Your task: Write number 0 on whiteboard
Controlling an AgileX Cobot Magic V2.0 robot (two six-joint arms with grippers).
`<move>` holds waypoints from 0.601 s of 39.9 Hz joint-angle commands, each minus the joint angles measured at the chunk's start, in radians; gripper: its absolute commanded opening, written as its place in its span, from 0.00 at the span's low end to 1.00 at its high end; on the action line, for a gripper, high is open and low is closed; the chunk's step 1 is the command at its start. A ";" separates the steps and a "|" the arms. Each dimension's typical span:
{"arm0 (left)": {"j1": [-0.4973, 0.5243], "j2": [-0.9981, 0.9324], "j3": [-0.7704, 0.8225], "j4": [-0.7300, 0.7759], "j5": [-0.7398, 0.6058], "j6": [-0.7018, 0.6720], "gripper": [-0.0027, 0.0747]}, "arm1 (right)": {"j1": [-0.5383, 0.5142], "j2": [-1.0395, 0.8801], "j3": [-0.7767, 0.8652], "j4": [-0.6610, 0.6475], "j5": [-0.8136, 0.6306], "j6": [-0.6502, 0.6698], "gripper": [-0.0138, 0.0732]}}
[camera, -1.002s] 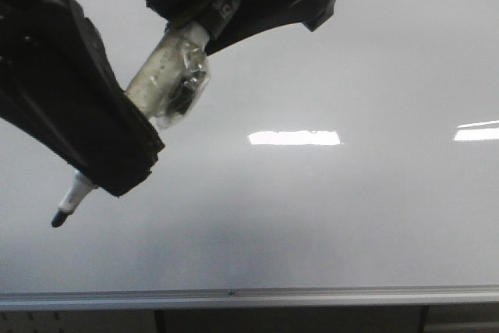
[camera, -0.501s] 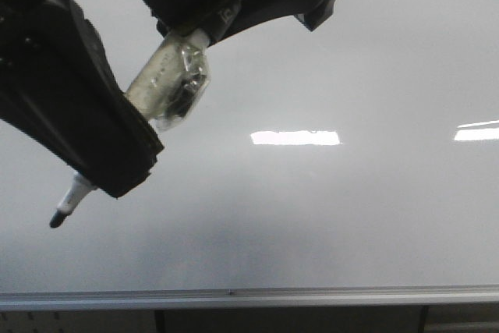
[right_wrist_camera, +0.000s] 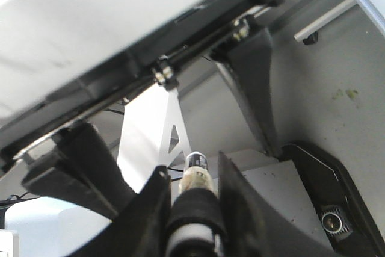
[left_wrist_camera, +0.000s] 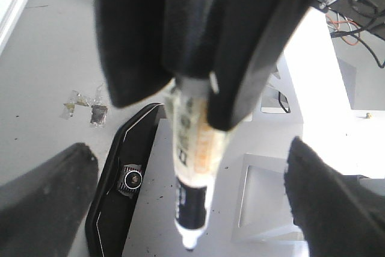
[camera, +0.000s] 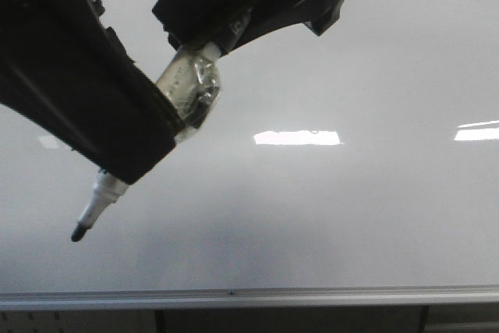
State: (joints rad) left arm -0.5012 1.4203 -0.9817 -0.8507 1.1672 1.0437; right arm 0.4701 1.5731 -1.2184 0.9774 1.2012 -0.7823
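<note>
Front view: the left hand, at upper left, is open around a marker, tip pointing down and to the left; no number 0 shows. Left wrist view: the marker is between both open fingers. Right wrist view: the right hand is closed on the marker's other end.

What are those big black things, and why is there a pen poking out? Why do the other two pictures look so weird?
Those black shapes are a robot's two arms, seen from a camera facing a whiteboard. The other two pictures come from little cameras on each wrist, so they look along the fingers. The left gripper is open around a marker with its black tip pointing down. The right gripper seems to hold the marker's other end. No number shows on the board yet, only bright light reflections.
</note>
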 commanded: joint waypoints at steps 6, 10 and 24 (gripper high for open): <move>-0.009 -0.034 -0.029 -0.065 0.008 0.003 0.86 | -0.039 -0.035 -0.044 -0.204 0.133 0.184 0.08; -0.009 -0.034 -0.029 -0.065 0.008 0.003 0.86 | -0.067 -0.042 -0.089 -0.382 0.113 0.305 0.08; -0.009 -0.034 -0.029 -0.065 0.011 0.003 0.33 | -0.114 -0.127 -0.328 -0.878 -0.079 0.615 0.08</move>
State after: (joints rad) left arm -0.5012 1.4203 -0.9817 -0.8543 1.1657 1.0437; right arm 0.3617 1.4999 -1.4810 0.1556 1.1705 -0.2178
